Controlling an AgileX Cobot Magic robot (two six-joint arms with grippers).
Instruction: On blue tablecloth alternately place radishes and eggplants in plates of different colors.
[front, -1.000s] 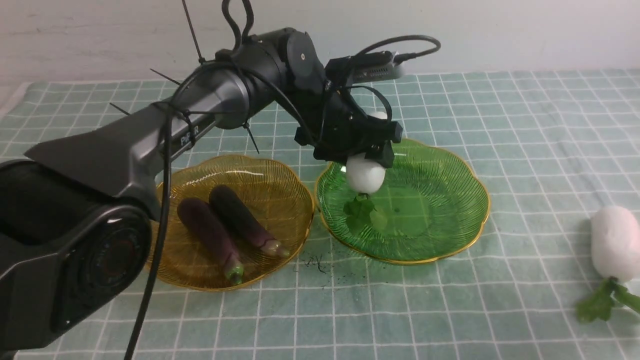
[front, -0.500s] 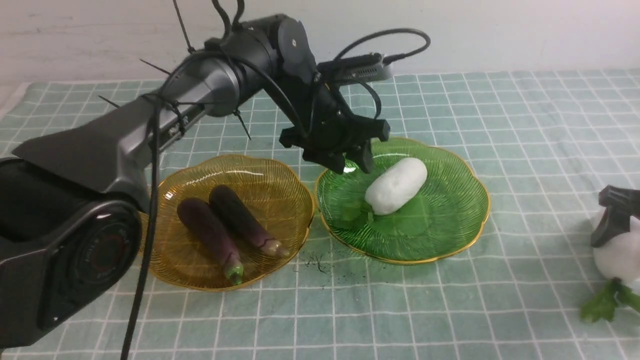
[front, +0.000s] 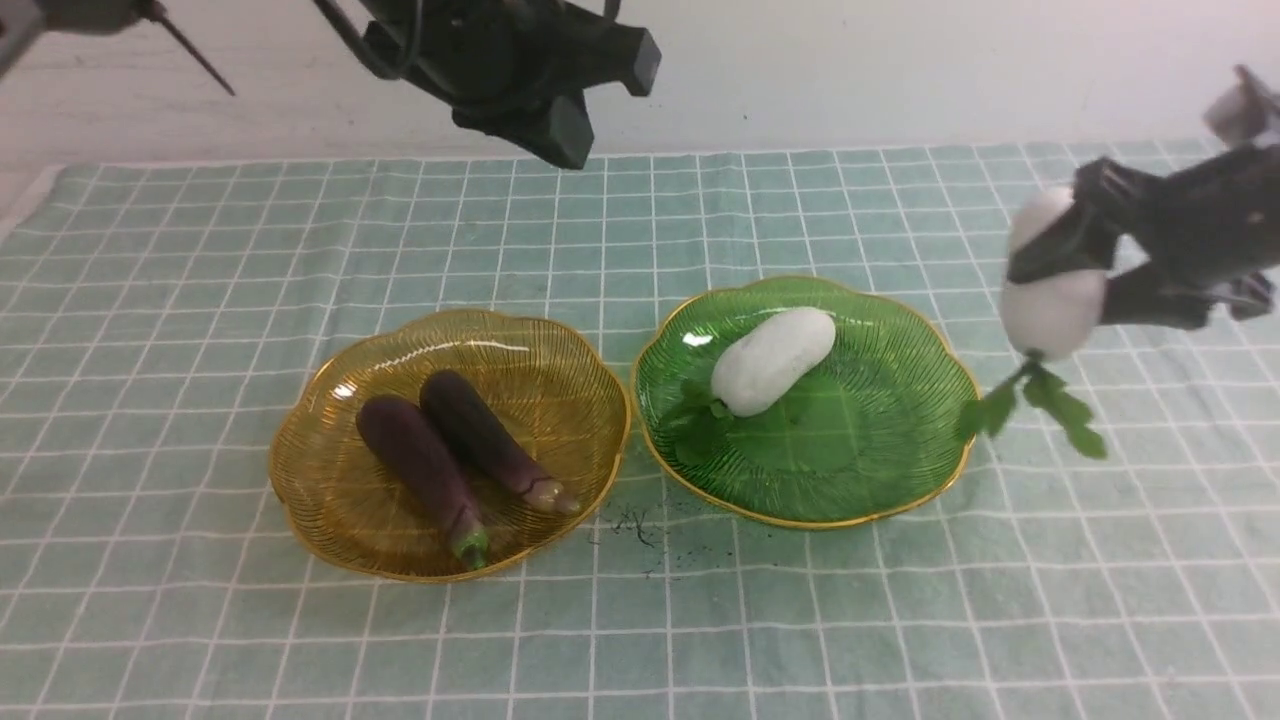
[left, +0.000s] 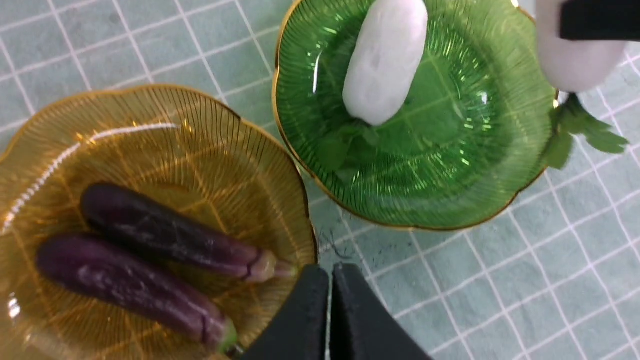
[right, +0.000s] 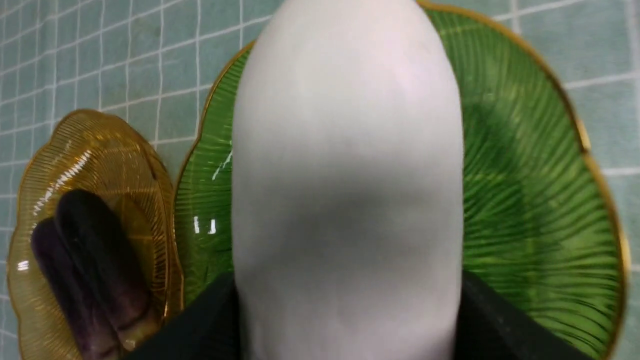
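My right gripper (front: 1085, 275) is pinching the second radish (front: 1045, 310) across its white body, in the air, leaves hanging below. The green plate (front: 900, 330) lies lower and to that gripper's left, and the first radish (front: 772, 358) rests on the plate's far-left part. To do this step well I want to travel left until the bare green near the closer rim sits straight under the jaws, descend slowly and release only near the ribbing, so the plump body doesn't roll into its neighbour or drag leaves over the gold edge. The right wrist view has the radish (right: 345, 175) down its middle with dark jaws on both flanks – it confirms the grip but hides the leaves and the resting radish. The front view gives me those, plus height above the blue tablecloth (front: 900, 620). The left wrist view adds that the left gripper (left: 329, 300) is pressed together on nothing, with both eggplants (left: 165, 245) in the amber plate (left: 150, 125) beneath it.
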